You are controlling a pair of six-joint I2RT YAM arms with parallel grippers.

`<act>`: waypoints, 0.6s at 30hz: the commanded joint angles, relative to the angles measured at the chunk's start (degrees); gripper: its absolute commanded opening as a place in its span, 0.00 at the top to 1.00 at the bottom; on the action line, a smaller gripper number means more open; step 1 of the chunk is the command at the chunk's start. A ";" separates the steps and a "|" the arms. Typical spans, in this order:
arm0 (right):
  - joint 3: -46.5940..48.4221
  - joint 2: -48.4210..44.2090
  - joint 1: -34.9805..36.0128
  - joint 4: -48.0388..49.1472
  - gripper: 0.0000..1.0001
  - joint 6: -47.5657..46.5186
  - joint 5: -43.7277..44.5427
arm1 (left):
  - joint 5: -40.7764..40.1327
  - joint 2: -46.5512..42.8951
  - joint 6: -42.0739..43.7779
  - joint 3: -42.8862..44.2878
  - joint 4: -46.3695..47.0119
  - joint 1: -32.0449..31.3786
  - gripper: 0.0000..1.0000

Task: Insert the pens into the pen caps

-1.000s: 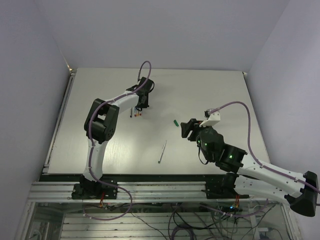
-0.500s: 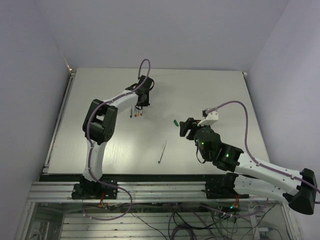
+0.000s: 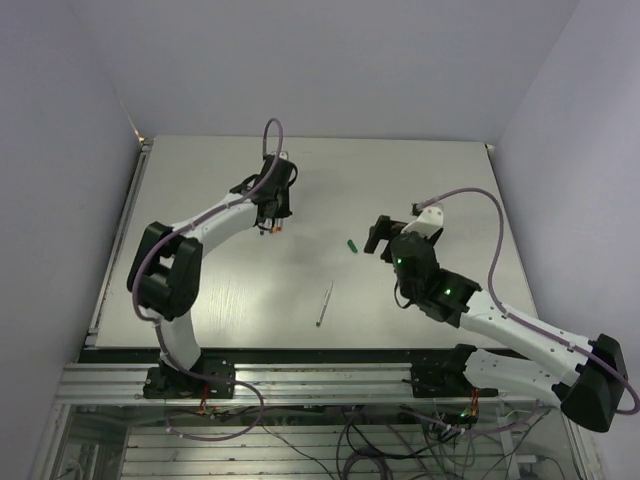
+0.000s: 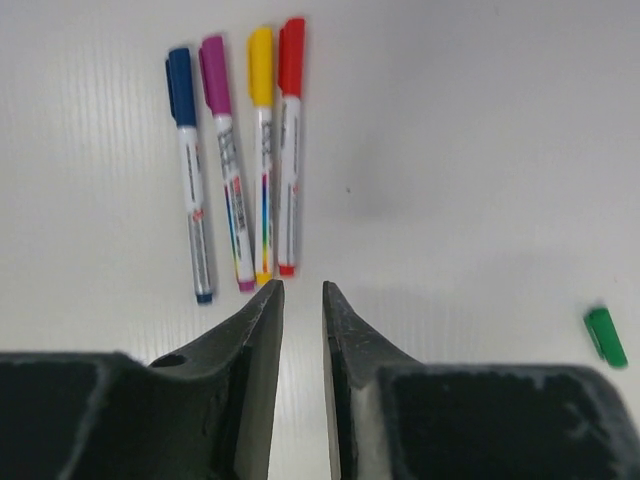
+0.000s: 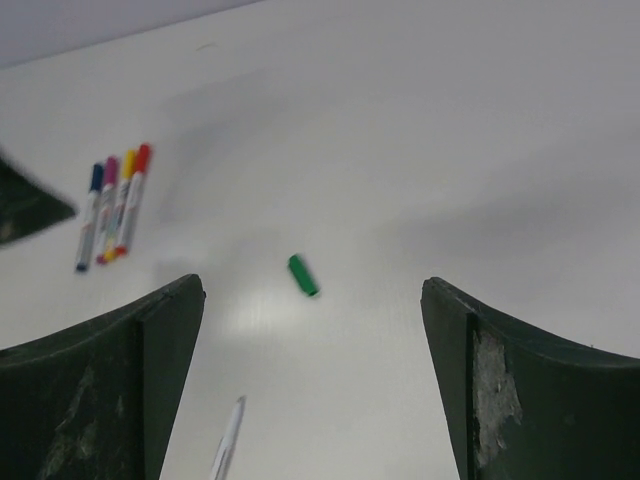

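Nearest the right fingers (image 5: 150, 380), low between them, the uncapped pen (image 5: 228, 440) is seen lying flat on the worktop (image 5: 470, 150). Further ahead, roughly midway between the two fingertips, the green cap (image 5: 302, 275) lies on its side, well apart from the pen. The right fingers are spread wide and nothing is held.

Picking up this cap is judged to be the step in hand. The fingers should be lowered astride it and closed across its short width, centred, since so small a piece is likely to skid out of an off-centre pinch. Its mouth should be left clear of the pads. Which end is open cannot be told.

Farther off, the left fingers (image 4: 255, 350) are held nearly together with a narrow gap, and nothing is pinched. Just beyond their tips, four capped pens (image 4: 262, 150) lie side by side: blue, magenta, yellow and red. These are judged finished and are best left undisturbed.
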 commanded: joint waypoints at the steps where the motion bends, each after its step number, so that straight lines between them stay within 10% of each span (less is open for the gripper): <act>1: 0.26 -0.44 -10.47 -1.25 0.13 2.34 -11.88 | 0.09 -7.86 -1.56 -7.95 4.11 -3.74 0.68; 18: -3.92 -0.73 -15.02 0.14 0.17 4.89 -17.98 | 1.20 -14.69 -4.27 -23.27 8.01 -24.90 0.54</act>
